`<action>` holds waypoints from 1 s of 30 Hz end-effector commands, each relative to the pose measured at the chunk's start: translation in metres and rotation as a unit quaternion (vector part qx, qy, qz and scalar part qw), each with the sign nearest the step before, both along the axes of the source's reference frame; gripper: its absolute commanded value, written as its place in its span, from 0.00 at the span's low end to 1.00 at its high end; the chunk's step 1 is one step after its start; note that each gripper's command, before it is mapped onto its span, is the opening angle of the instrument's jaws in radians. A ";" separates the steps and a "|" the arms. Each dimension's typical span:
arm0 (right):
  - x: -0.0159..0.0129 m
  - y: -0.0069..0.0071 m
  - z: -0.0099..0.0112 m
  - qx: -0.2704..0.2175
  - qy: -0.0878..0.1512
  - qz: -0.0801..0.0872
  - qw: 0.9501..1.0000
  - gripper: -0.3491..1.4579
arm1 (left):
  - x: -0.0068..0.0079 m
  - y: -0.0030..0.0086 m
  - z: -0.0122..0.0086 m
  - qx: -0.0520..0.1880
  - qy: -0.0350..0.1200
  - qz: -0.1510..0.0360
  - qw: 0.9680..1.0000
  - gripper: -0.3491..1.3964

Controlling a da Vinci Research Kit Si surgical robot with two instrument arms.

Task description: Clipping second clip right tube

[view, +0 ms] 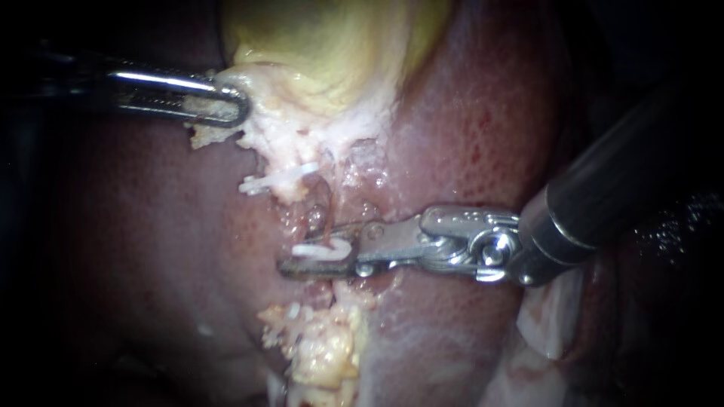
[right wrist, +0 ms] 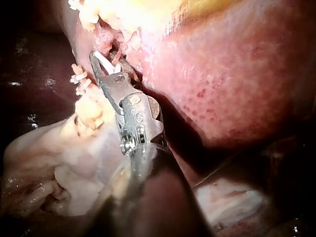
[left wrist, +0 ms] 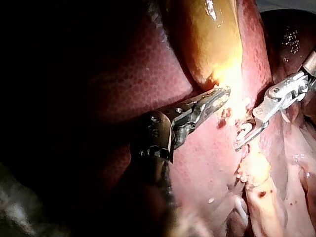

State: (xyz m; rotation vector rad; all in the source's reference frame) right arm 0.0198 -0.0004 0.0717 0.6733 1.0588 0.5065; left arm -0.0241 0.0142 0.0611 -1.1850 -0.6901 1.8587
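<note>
The right instrument (view: 302, 260) comes in from the right side of the endoscope view and lies almost level across the liver (view: 483, 128). The tool at its tip stands narrow, and its 2 jaws hold a white clip, the held clip (view: 324, 250), from both sides. This clip sits in the pale groove of the liver, where pink and white tissue is bunched together. It cannot be told whether a tube lies inside the clip, or which tube it would be.

Higher in the same groove is 1 more white clip, the upper clip (view: 275, 179). It is fixed across a whitish strand and is apart from the tool. Below the tool lies a lump of yellow fat (view: 324, 350), near the lower jaw.

The left instrument (view: 230, 105) comes in from the left. Its tool is closed on the whitish tissue at the lower edge of the gallbladder (view: 332, 45), which looks yellow-green. The left wrist view shows the same grip at the end of the gallbladder. The 2 instruments are well apart.
</note>
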 end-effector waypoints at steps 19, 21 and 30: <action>-0.0024 0.0028 -0.0027 0.034 0.058 0.032 0.997 0.47 | 0.0004 -0.0001 -0.0001 0.000 -0.001 0.001 1.000 0.00; -0.0030 0.0033 -0.0032 0.055 0.069 0.039 0.995 0.47 | 0.0004 -0.0001 -0.0001 0.000 -0.001 0.001 1.000 0.00; -0.0037 0.0030 -0.0032 0.127 0.095 0.021 0.987 0.47 | 0.0005 -0.0001 -0.0002 0.000 -0.001 0.001 1.000 0.00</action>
